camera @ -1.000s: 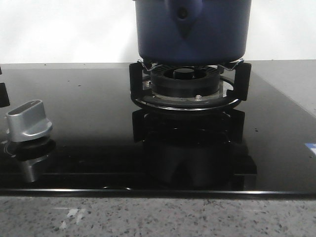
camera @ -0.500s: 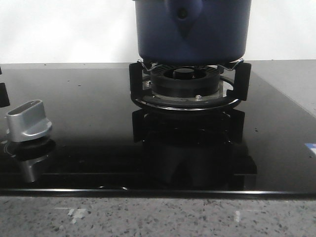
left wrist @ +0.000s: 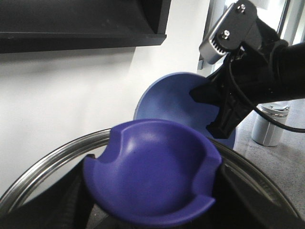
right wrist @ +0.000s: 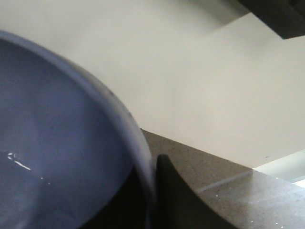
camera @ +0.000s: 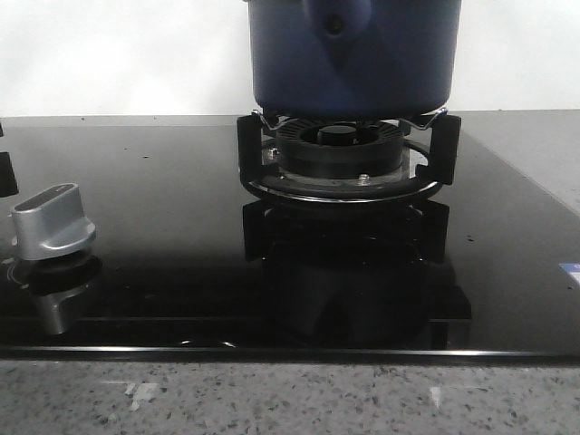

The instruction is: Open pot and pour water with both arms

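Note:
The dark navy pot (camera: 353, 63) stands on the gas burner (camera: 340, 149); its top is cut off by the front view's edge. No gripper shows in that view. In the left wrist view my left gripper (left wrist: 152, 195) is shut on the purple-blue knob (left wrist: 152, 167) of a lid with a steel rim (left wrist: 52, 162). Beyond it my right gripper (left wrist: 205, 112) holds a lighter-blue bowl (left wrist: 171, 98) by its rim. In the right wrist view the bowl (right wrist: 52, 157) fills the frame's left, its rim pinched by my right gripper (right wrist: 155, 191).
A silver stove knob (camera: 52, 222) sits at the left of the black glass hob (camera: 163, 227). A speckled counter edge (camera: 290, 399) runs along the front. A steel canister (left wrist: 269, 124) stands on the counter. A black hood (left wrist: 81, 24) hangs on the wall.

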Controlling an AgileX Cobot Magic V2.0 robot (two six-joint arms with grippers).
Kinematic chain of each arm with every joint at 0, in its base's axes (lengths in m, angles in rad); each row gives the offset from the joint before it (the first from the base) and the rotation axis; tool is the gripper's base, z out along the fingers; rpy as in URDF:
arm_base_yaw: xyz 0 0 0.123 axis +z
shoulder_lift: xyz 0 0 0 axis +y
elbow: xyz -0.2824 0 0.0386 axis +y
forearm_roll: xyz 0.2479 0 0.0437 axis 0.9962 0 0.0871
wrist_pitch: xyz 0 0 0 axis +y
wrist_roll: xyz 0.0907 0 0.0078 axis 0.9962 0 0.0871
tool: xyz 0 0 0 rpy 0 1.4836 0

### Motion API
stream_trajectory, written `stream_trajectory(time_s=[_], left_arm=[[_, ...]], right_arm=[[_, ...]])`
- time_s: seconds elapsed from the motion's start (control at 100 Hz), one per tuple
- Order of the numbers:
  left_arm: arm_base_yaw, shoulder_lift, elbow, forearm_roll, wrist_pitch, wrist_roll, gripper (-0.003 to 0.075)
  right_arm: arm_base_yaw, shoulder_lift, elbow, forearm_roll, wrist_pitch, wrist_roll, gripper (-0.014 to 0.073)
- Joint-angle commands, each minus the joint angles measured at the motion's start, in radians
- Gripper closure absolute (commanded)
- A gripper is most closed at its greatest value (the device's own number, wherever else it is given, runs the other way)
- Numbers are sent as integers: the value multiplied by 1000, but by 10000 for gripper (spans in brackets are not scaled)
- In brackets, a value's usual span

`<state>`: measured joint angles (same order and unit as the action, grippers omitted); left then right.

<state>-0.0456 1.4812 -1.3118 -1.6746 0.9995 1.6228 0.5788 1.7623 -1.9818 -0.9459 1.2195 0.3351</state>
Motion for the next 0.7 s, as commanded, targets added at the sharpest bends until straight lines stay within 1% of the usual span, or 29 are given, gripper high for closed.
stream_trajectory(time_s=[0.0, 0.25, 0.55, 0.69], left_arm=[[6, -47, -34, -99, 32, -2, 343], [6, -47, -34, -99, 32, -2, 343], [6, -47, -34, -99, 32, -2, 343], [6, -47, -34, -91, 28, -2, 343]], right_arm=[[16, -48, -26, -134, -39, 10, 656], [61, -48, -26, -321, -23, 21, 656], [102, -48, -26, -453, -15, 21, 662], [110, -50, -26, -479, -15, 21, 662]])
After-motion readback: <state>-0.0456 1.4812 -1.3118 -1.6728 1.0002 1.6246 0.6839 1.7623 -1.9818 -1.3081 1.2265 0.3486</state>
